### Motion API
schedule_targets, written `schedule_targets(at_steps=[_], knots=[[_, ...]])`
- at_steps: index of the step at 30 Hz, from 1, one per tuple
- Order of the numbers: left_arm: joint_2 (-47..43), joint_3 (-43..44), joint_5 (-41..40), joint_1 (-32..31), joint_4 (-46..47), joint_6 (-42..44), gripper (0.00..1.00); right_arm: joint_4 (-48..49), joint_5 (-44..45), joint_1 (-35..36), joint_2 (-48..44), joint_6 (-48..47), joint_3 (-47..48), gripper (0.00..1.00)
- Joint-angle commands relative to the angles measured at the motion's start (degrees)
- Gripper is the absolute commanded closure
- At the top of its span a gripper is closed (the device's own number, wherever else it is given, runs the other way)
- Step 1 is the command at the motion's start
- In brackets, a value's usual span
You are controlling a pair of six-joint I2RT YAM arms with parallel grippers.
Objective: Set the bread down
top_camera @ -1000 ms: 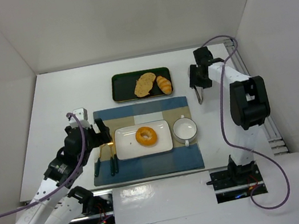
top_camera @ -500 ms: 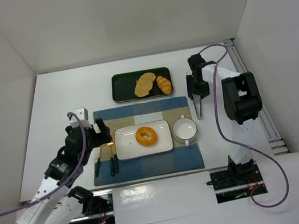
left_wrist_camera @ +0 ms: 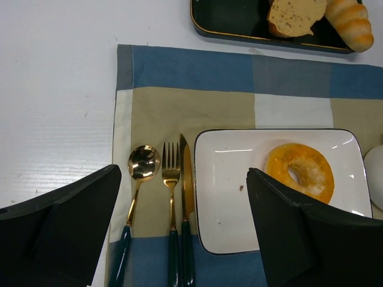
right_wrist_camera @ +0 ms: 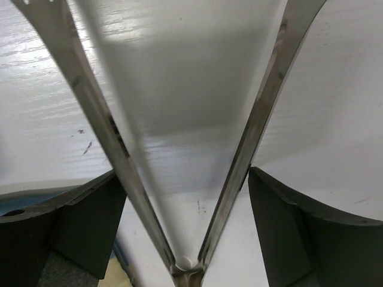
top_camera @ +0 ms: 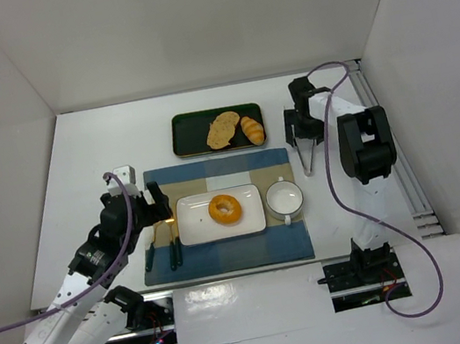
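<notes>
The bread [top_camera: 225,208] lies flat on the white plate [top_camera: 195,224], which sits on the checked placemat [top_camera: 227,257] midway along the near edge of the tabletop [top_camera: 94,160]. I judge the placing done, so what remains is to clear away without disturbing it. My left tool [left_wrist_camera: 182,174] is spread wide and empty. It hovers above the placemat on the side toward the left edge, with the spoon [left_wrist_camera: 143,162], fork [left_wrist_camera: 171,164] and knife [left_wrist_camera: 187,179] directly beneath the gap. My right tool [top_camera: 300,124] is near the right edge, toward the far right corner, and is opening to release a pair of metal tongs [top_camera: 306,157]. The tong arms stand apart in a V with nothing between them.

Hazard one: any descent of the left tool would strike the cutlery or the plate rim. Dragging the cloth would shift the plate and the bread with it.

Hazard two: the tongs are being let go as the fingers open. A loose grip or a fast swing could let them slip and fall.

Hazard three: the hinge end of the tongs points toward the near edge, close to the white cup [top_camera: 285,198]. A sweep toward the middle of the tabletop could tip the cup or knock the bread off the plate.
</notes>
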Motion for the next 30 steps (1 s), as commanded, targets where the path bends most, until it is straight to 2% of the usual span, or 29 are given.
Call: schedule_targets(at_steps=[1, 5, 10, 14, 19, 21, 29, 30], knots=[[-0.1, 2.6, -0.7, 0.3, 0.8, 0.1, 0.0, -2.0, 3.0, -0.4, 1.3, 0.3, 2.0, 0.12], [-0.1, 3.2, -1.3, 0.3, -0.2, 0.1, 0.0, -2.0, 6.8, -0.4, 0.0, 2.2, 1.5, 0.0], [-0.1, 4.3, -1.3, 0.3, -1.3, 0.1, 0.0, -0.1, 10.0, 1.1, -5.9, 3.4, 1.5, 0.0], [0.4, 6.1, -2.4, 0.3, -2.4, 0.1, 0.0, 3.0, 10.5, 3.2, -16.1, 4.1, 2.0, 0.0], [2.2, 9.8, -4.4, 0.3, -3.5, 3.2, 0.0, 11.0, 1.8, 4.5, -27.2, 4.1, -2.0, 0.0], [2.9, 11.6, -5.3, 0.3, -4.2, 4.0, 0.0, 10.4, -1.1, 5.1, -29.9, 4.1, -2.0, 0.0], [4.1, 14.0, -6.0, 0.3, -5.7, 6.3, 0.0, 8.4, -1.1, 13.0, -42.3, 6.3, -9.2, 0.0], [4.6, 14.6, -5.5, 0.3, -6.3, 6.8, 0.0, 7.1, 1.3, 14.8, -42.9, 7.2, -9.2, 0.0]])
